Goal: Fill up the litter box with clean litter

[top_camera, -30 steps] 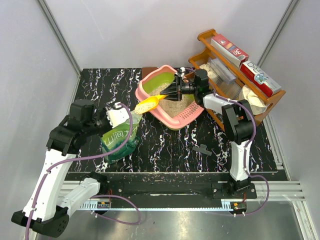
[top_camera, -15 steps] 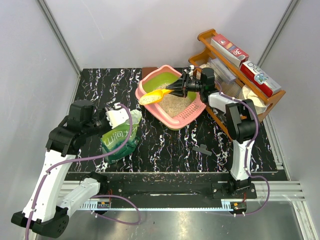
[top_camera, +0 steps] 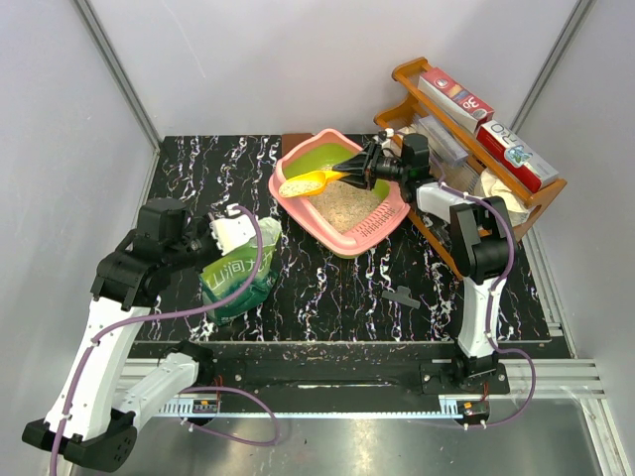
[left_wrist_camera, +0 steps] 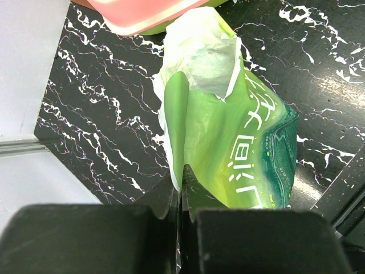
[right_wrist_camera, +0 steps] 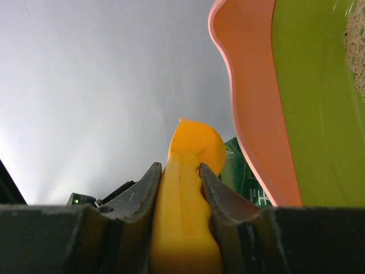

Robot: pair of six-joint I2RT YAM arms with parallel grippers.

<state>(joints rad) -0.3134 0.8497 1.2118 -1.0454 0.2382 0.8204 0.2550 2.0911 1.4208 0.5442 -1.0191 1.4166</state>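
Note:
The pink litter box (top_camera: 369, 236) with lime-green inner walls sits at the back middle of the table, with beige litter (top_camera: 342, 205) on its floor. My right gripper (top_camera: 359, 169) is shut on the handle of a yellow-orange scoop (top_camera: 306, 183) that holds litter over the box's left part. In the right wrist view the scoop (right_wrist_camera: 188, 194) stands between my fingers beside the box wall (right_wrist_camera: 256, 114). My left gripper (top_camera: 224, 235) is shut on the edge of the green litter bag (top_camera: 238, 283), which stands open (left_wrist_camera: 228, 131) on the table left of the box.
A brown wooden rack (top_camera: 476, 149) with red boxes and other items stands at the back right, close behind my right arm. A small black piece (top_camera: 401, 296) lies on the table in front of the right arm.
My right gripper has moved the scoop from the bag side back over the litter box. The left arm and bag have stayed put.

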